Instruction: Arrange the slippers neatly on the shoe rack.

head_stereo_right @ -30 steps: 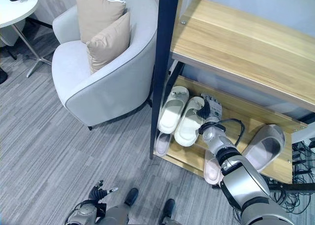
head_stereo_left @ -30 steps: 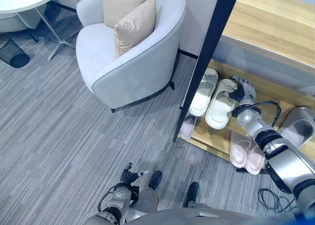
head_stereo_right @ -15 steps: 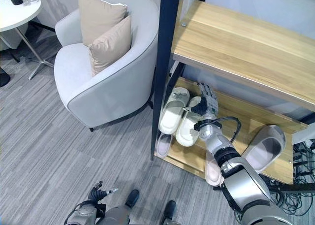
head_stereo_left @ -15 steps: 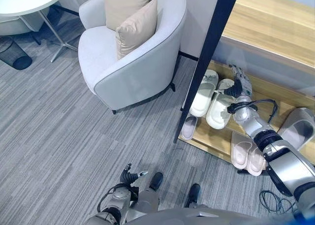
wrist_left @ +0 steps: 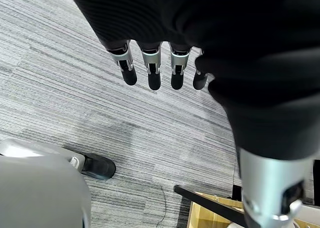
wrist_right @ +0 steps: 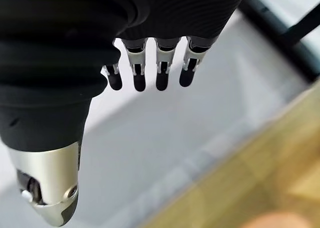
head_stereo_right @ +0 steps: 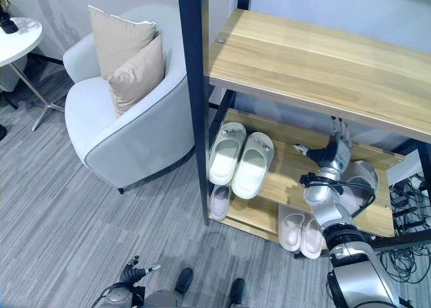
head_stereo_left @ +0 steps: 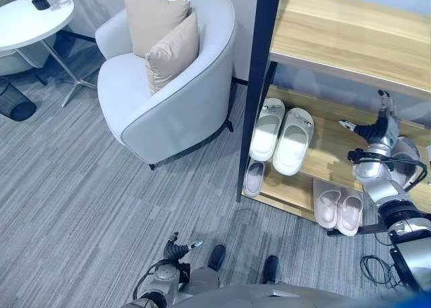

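Right hand (head_stereo_right: pixel 331 154) raised over the middle shelf of the shoe rack (head_stereo_right: pixel 289 175), fingers straight and spread, gripping nothing. White slippers (head_stereo_right: pixel 241 158) side by side at that shelf's left end, grey slipper (head_stereo_right: pixel 360 187) tilted at its right end, just behind the right wrist. Pink pair (head_stereo_right: pixel 301 231) together on the bottom shelf, one small pale slipper (head_stereo_right: pixel 219 201) further left. Left hand (head_stereo_left: pixel 178 248) down low over the carpet (head_stereo_left: pixel 81 187), fingers loose, empty. Armchair (head_stereo_left: pixel 168 79) left of the rack.

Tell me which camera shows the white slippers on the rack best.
The right eye view: the white slippers lie whole, side by side on the rack, clear of the post. The left eye view shows them beside the post. The wrist views show carpet and rack wood instead.
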`<state>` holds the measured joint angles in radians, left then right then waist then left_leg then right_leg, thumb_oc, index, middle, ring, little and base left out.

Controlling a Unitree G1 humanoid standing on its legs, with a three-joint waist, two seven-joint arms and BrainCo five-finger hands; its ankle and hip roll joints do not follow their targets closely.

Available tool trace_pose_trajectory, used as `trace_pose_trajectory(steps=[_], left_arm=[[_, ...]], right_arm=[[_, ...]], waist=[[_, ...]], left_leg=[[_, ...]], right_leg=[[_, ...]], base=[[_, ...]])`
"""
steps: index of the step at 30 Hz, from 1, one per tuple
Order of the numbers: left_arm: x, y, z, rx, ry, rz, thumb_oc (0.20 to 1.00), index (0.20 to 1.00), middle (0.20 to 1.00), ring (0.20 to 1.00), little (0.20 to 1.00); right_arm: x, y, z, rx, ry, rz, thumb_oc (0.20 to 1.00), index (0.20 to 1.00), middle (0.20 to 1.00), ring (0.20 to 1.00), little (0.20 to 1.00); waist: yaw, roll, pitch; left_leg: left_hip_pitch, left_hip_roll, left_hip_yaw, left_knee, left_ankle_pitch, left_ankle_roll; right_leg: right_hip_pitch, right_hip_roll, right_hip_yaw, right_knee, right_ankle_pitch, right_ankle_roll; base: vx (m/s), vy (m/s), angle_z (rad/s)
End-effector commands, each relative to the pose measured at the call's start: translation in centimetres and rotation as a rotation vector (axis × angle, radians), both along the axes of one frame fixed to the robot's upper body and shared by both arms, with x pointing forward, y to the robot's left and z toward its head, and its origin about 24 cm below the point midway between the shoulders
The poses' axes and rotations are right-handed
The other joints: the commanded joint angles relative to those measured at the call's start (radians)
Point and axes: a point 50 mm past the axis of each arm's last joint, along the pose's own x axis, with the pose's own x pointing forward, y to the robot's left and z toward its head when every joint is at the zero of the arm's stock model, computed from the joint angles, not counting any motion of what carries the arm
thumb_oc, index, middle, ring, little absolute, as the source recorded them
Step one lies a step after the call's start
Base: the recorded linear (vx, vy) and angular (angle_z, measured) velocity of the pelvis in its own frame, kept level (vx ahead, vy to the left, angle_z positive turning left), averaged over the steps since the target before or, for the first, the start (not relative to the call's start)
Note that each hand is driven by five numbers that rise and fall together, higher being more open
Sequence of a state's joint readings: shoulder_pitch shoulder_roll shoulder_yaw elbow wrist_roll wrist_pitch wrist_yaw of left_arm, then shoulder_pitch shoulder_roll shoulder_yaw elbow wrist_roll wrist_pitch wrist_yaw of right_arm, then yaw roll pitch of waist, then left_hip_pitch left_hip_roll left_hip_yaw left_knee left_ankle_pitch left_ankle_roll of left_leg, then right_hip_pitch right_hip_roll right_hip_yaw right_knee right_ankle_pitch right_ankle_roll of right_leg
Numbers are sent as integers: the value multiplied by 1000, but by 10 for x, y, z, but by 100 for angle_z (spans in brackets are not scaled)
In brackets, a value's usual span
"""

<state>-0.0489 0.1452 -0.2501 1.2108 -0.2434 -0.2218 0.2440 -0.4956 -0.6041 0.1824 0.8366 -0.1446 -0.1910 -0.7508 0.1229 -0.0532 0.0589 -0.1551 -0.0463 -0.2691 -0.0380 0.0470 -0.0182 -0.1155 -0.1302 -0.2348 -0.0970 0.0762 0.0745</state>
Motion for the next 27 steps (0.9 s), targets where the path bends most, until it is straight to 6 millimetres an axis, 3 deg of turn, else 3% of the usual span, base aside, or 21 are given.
trace_pose_trajectory(steps=[1, 7, 8, 13, 20, 27], left_arm=[[-32, -8, -12, -1, 124, -72, 1000, 1000, 1000, 1000, 1000], [-32, -11, -13, -24, 123, -61, 1000, 1000, 1000, 1000, 1000], [-33, -12, -13, -31, 130, -58, 1000, 1000, 1000, 1000, 1000], [-34, -15, -14, -44, 134, -60, 1000, 1000, 1000, 1000, 1000], [-24, -20, -12, -74, 119, -9, 1000, 1000, 1000, 1000, 1000], [-20, -23, -12, -75, 117, -13, 1000, 1000, 1000, 1000, 1000]], right_arm=[[7, -11, 33, 30, -125, -32, 1000, 1000, 1000, 1000, 1000], [2, -28, 22, 72, -66, -143, 1000, 1000, 1000, 1000, 1000], [-3, -40, 16, 118, -42, -217, 1000, 1000, 1000, 1000, 1000], [-17, -60, 5, 137, 6, -341, 1000, 1000, 1000, 1000, 1000], [-2, -38, 18, 123, -59, -333, 1000, 1000, 1000, 1000, 1000], [-10, -39, 6, 141, -21, -384, 1000, 1000, 1000, 1000, 1000]], waist=[[13, -11, 29], [-5, 6, 32], [-14, 12, 30], [-28, 27, 32], [-63, 37, 35], [-81, 37, 34]], left_leg=[[-9, 9, 35, -49, -25, -33], [-9, 14, 49, -49, -23, -36], [-8, 15, 54, -49, -23, -35], [-6, 16, 64, -49, -24, -36], [-8, 17, 84, -49, -27, -31], [-8, 13, 87, -49, -31, -26]], right_leg=[[105, -21, -19, 10, -89, 76], [101, -17, -6, 10, -88, 73], [103, -16, -5, 10, -90, 71], [100, -17, 0, 10, -90, 69], [87, -14, 26, 10, -85, 66], [80, -14, 39, 10, -82, 62]], base=[[-8, -40, -11], [-10, -34, -10], [2, -36, -9], [-3, -26, -6], [-5, -2, -8], [1, 0, -3]])
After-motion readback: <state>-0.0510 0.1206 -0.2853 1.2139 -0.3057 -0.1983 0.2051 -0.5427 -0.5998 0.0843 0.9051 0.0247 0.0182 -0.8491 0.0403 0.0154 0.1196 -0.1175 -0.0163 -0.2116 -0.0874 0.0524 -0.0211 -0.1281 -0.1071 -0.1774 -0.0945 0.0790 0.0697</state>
